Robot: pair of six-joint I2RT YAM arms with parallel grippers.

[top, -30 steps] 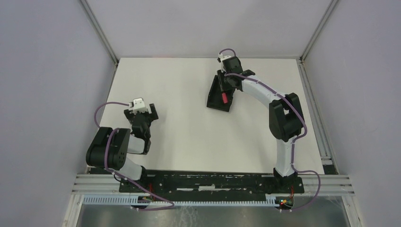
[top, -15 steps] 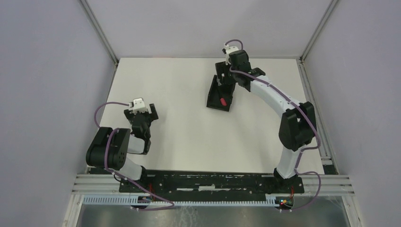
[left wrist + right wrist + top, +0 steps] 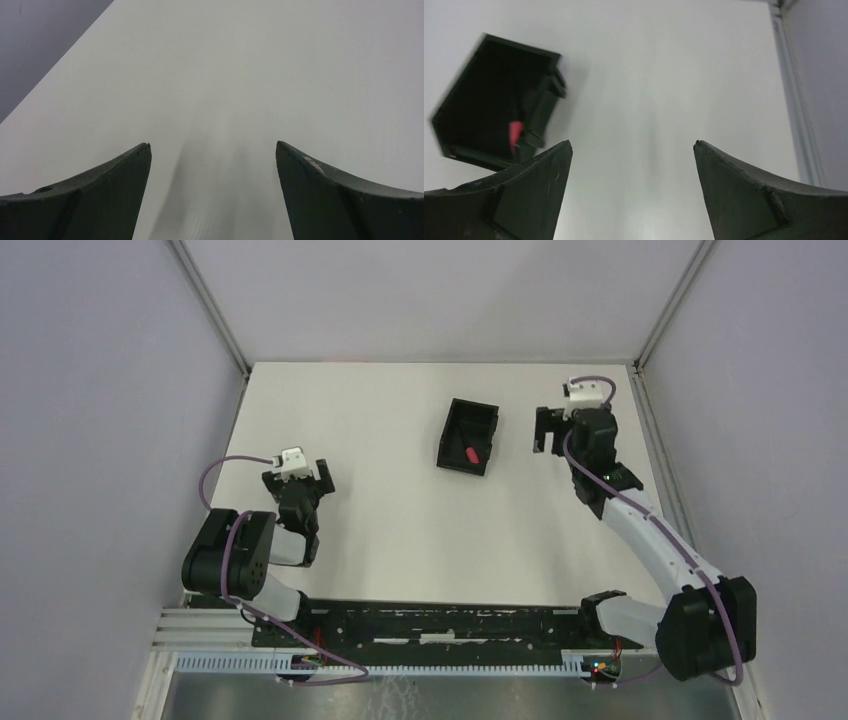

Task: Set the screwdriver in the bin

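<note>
The small black bin (image 3: 483, 416) sits on the white table right of centre, and the screwdriver (image 3: 471, 453) lies inside it, its red handle showing. From the right wrist the bin (image 3: 464, 105) is at upper left with the red handle of the screwdriver (image 3: 514, 133) inside. My right gripper (image 3: 551, 430) hangs to the right of the bin, apart from it, open and empty (image 3: 632, 145). My left gripper (image 3: 300, 478) rests at the table's left side, open with nothing between its fingers (image 3: 213, 146).
A metal frame rail (image 3: 660, 450) runs along the table's right edge, close to the right arm. Grey walls enclose the table on three sides. The arms' base rail (image 3: 440, 625) lies along the near edge.
The right gripper let go of the screwdriver in the bin, opened wide, and swung away from above the bin to its right. The left arm has not moved.
</note>
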